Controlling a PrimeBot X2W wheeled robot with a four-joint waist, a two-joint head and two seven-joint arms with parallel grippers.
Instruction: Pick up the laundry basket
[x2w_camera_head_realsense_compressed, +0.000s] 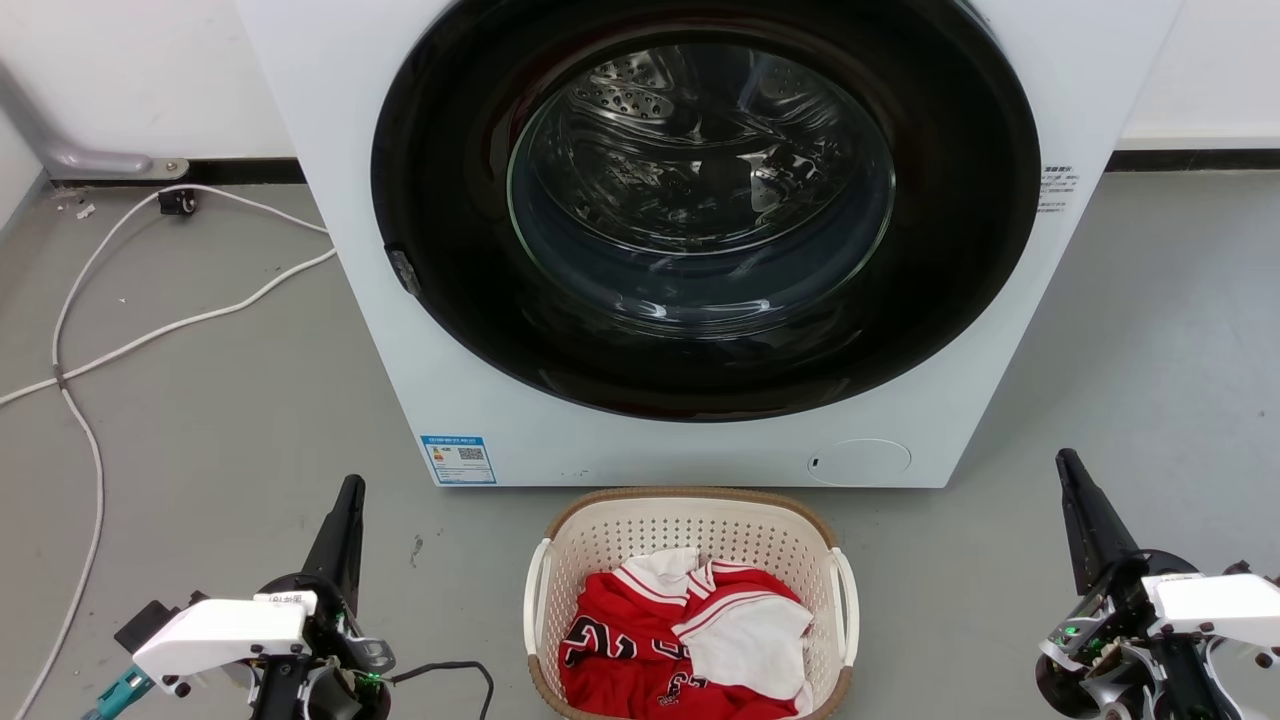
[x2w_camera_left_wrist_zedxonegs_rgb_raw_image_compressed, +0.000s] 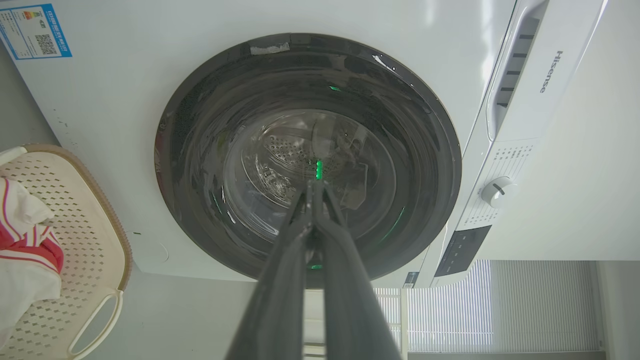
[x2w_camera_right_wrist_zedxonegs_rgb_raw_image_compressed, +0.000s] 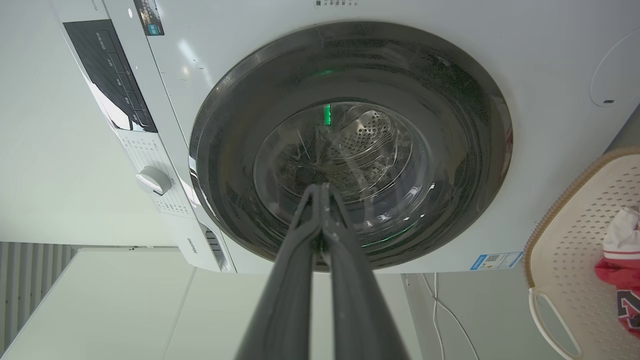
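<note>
Pre-grasp stage: your left gripper (x2w_camera_head_realsense_compressed: 352, 490) and right gripper (x2w_camera_head_realsense_compressed: 1066, 465), both pressed closed and empty, flanked the laundry basket (x2w_camera_head_realsense_compressed: 640, 535) standing before the washing machine (x2w_camera_head_realsense_compressed: 640, 450); next, you needed to open both and reach inward.

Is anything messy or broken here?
Nothing looks broken or spilled. The laundry basket stands straight in front of the washing machine, with a red and white shirt bunched up inside. The one untidy bit is the white cables snaking loose over the floor on the left.
</note>
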